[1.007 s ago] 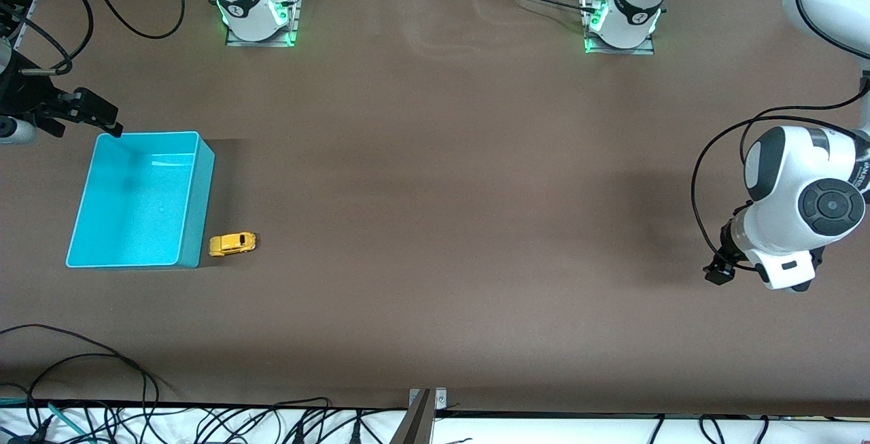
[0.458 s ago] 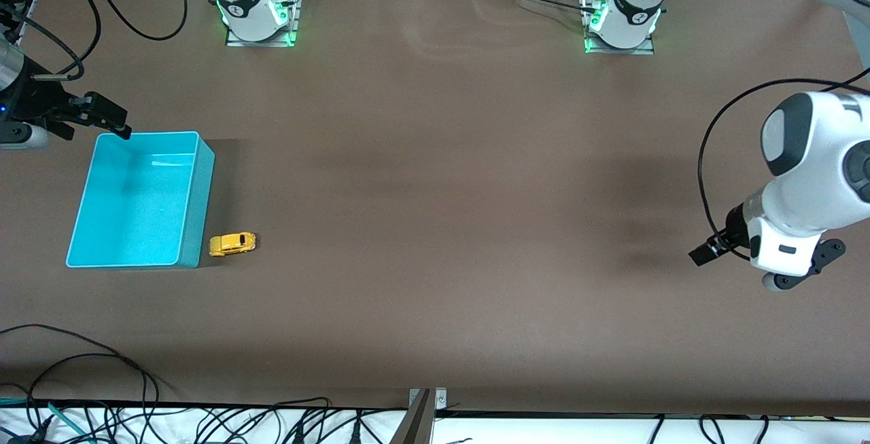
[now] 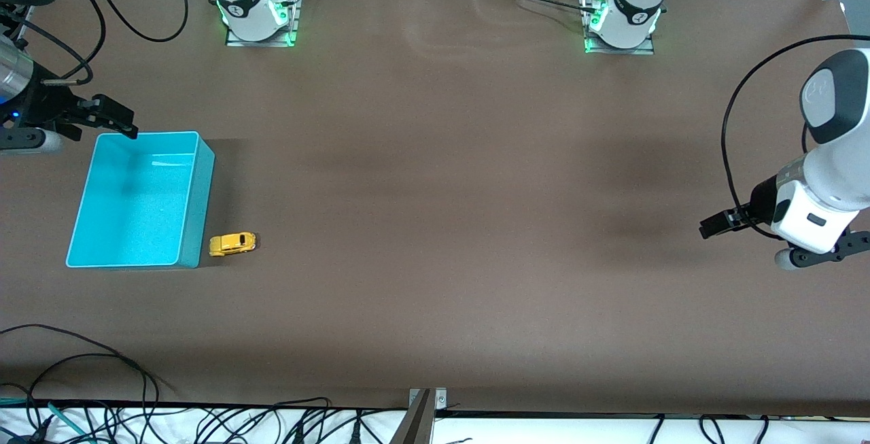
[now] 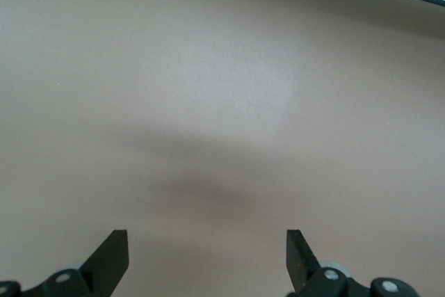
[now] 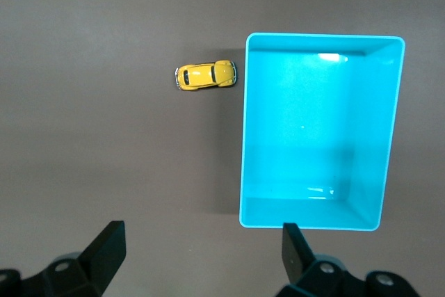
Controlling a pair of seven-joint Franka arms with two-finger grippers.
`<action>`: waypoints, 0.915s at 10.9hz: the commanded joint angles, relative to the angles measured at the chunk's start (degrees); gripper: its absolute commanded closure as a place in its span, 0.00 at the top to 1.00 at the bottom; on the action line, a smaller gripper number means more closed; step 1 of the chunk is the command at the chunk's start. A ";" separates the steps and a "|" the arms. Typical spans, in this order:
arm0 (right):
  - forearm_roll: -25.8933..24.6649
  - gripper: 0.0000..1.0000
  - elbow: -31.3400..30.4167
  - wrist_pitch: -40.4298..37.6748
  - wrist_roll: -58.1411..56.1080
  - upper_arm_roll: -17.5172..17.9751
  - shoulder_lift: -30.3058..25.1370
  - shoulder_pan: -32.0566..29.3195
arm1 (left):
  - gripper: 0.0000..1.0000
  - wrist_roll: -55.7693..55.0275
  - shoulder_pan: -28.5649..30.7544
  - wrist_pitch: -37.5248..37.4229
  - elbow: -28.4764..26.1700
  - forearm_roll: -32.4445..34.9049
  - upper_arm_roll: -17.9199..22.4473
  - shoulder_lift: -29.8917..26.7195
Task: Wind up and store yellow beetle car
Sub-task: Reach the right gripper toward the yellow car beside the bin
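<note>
The yellow beetle car point(image 3: 232, 244) stands on the brown table beside the turquoise bin point(image 3: 195, 226), close to the bin's corner nearest the front camera. The bin is empty. In the right wrist view the car point(image 5: 205, 75) stands on its wheels next to the bin's long wall point(image 5: 244, 137). My right gripper point(image 3: 119, 123) is open and empty, up over the table by the bin's corner nearest the arm bases; it also shows in the right wrist view point(image 5: 201, 243). My left gripper point(image 3: 710, 228) is open and empty over bare table at the left arm's end, and the left wrist view point(image 4: 206, 248) shows tabletop and a bright white area past the table's edge.
The two arm bases point(image 3: 255, 12) point(image 3: 622, 15) stand along the table's edge farthest from the front camera. Loose black cables point(image 3: 81, 369) lie at the edge nearest the camera, at the right arm's end. A metal bracket point(image 3: 421, 403) sits at the middle of that edge.
The left arm has swung outward toward its end of the table, and its gripper has risen and turned. The right gripper has shifted slightly toward the bin's corner. The car and bin have not moved.
</note>
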 commanded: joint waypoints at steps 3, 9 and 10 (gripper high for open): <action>0.49 1.00 3.26 -0.57 -4.73 0.08 5.52 2.16 | 1.00 11.81 0.43 -3.04 1.43 -1.36 -0.49 -1.05; 0.93 1.00 10.84 0.48 -24.14 -0.10 16.52 2.51 | 1.00 14.98 0.43 -4.10 1.43 -1.36 -0.32 -3.52; 0.93 1.00 10.92 0.92 -24.77 -0.10 17.04 2.77 | 1.00 15.68 0.43 -4.10 1.43 -1.53 -0.23 -3.60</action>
